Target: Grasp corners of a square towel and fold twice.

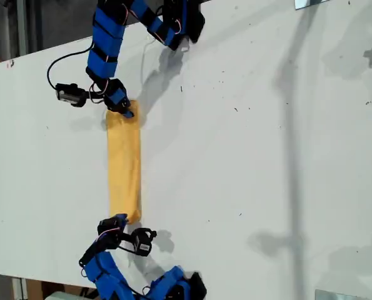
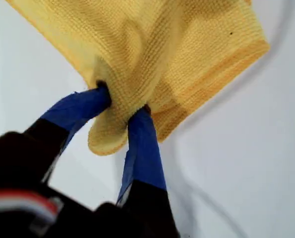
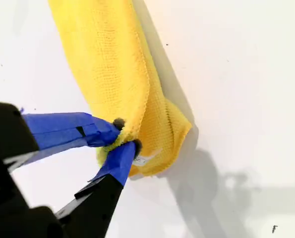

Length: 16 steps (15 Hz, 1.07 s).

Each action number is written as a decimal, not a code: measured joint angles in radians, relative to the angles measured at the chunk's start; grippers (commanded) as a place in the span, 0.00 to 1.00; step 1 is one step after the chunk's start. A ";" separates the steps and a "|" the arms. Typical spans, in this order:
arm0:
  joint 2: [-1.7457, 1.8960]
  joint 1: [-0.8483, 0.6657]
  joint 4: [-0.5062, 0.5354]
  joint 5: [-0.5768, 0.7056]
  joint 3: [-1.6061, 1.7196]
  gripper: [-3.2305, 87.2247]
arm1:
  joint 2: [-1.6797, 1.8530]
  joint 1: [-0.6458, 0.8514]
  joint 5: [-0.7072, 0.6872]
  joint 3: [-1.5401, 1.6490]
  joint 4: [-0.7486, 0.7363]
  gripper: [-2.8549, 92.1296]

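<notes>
The square towel (image 1: 124,165) is a narrow yellow-orange strip, folded in layers, stretched over the white table (image 1: 267,156) between two grippers. My first gripper (image 2: 121,106) is shut on a rounded corner of the towel (image 2: 152,44). My second gripper (image 3: 123,135) is shut on the hemmed end of the towel (image 3: 112,59), next to a small white tag (image 3: 143,159). In the exterior view one arm's gripper (image 1: 124,111) pinches the strip's upper end and another arm's gripper (image 1: 120,220) pinches its lower end. The wrist views do not settle which arm is which.
Blue arm links (image 1: 107,37) reach in from the exterior view's top, with a black cable (image 1: 51,69) looping beside them. Another blue arm (image 1: 110,272) comes in from that view's bottom edge. White table spreads across the exterior view's right, crossed by soft shadows.
</notes>
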 measured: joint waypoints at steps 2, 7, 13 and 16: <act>0.000 -0.006 0.012 0.000 0.000 0.19 | 0.000 0.009 0.000 0.000 0.008 0.42; 0.072 -0.080 0.043 -0.025 0.037 0.19 | 0.035 0.061 0.003 0.015 0.021 0.45; 0.089 -0.114 0.120 -0.041 0.031 0.19 | 0.035 0.087 0.003 0.017 0.021 0.45; 0.173 -0.100 0.026 -0.028 0.112 0.18 | 0.017 0.094 0.003 0.015 0.023 0.45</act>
